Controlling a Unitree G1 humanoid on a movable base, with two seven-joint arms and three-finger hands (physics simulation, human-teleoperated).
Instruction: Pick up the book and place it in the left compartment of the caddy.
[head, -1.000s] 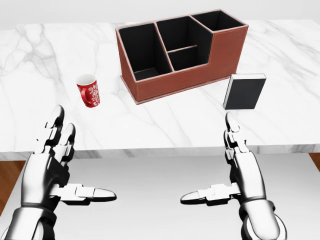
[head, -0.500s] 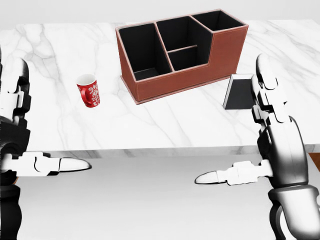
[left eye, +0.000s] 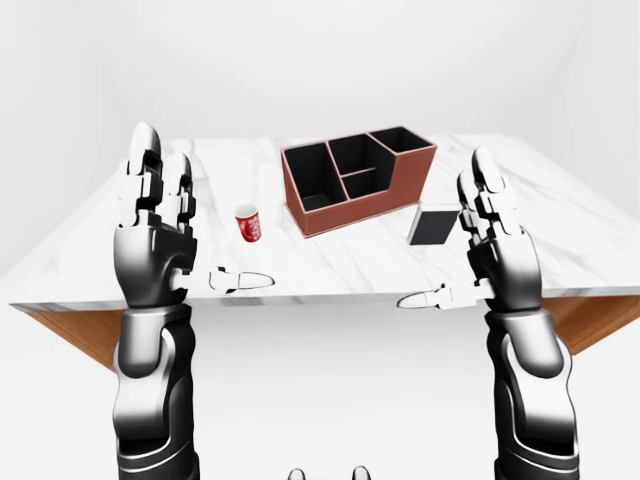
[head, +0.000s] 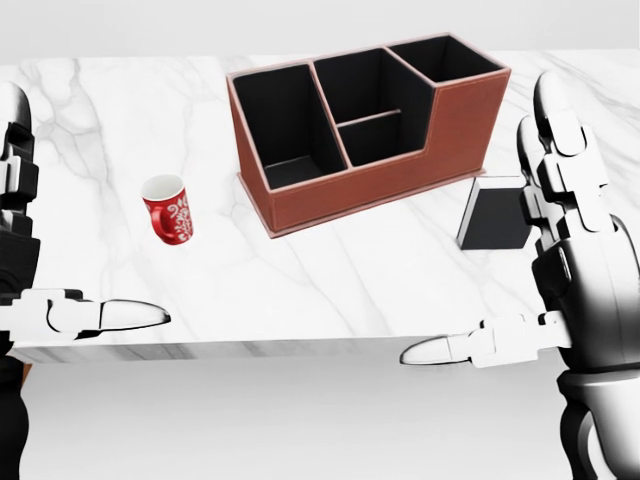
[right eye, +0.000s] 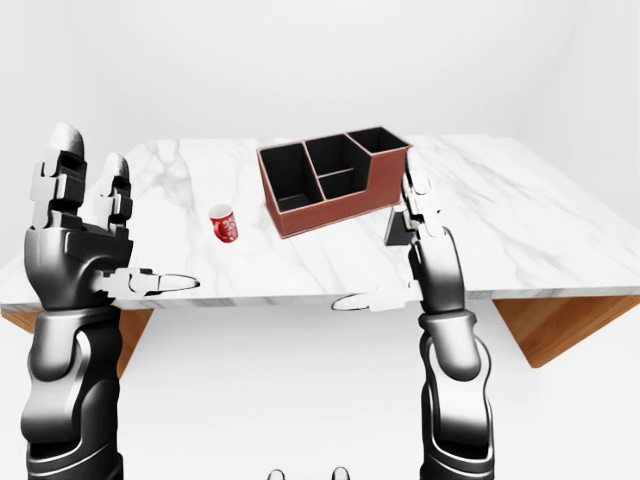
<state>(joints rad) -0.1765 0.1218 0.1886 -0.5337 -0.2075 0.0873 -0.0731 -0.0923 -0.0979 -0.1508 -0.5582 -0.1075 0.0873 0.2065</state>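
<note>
Right hand (head: 570, 270): mine, raised with fingers spread and thumb out to the side, holding nothing; in the head view it now overlaps the book's right edge.
Left hand (left eye: 152, 235): also lifted, open and empty, at the table's left side.
Change: a second ago both hands hung low below the table edge; they have since risen to table height, and the view has shifted slightly.
Meaning: I judge the reach has begun, the grasp not yet.
Book (head: 492, 212): dark cover, pale page edge, on the marble table (head: 330, 270) just right of the caddy (head: 365, 115).
Left compartment (head: 283, 125): empty.
</note>
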